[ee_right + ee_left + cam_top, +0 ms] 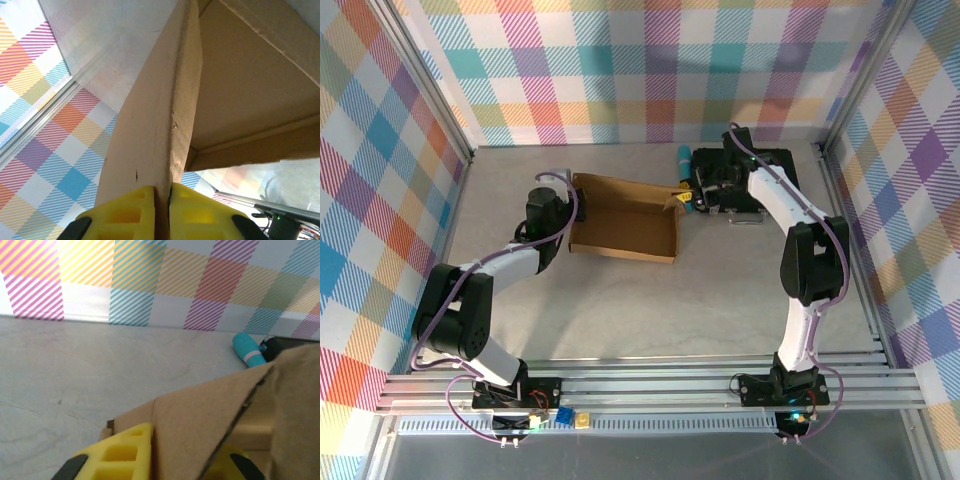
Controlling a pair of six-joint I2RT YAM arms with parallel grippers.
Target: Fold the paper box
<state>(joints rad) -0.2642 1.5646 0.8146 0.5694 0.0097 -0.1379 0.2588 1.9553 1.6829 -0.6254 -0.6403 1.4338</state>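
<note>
The paper box [620, 235] lies open in the middle of the table, a brown cardboard tray with raised walls. My left gripper [568, 207] is at its left wall. In the left wrist view the yellow fingers [122, 455] stand on either side of a slanted cardboard panel [200, 420]; the near finger touches it, and the panel hides the other finger's inner face. My right gripper [686, 198] is at the box's right end. In the right wrist view it [162, 192] is shut on the edge of a cardboard flap [160, 110] that rises straight up from the pads.
A teal cylinder [685, 157] lies behind the box, also seen as the teal cylinder [248, 351] by the back wall. A black case [765, 185] sits at the back right under the right arm. Plaid walls enclose the table on three sides.
</note>
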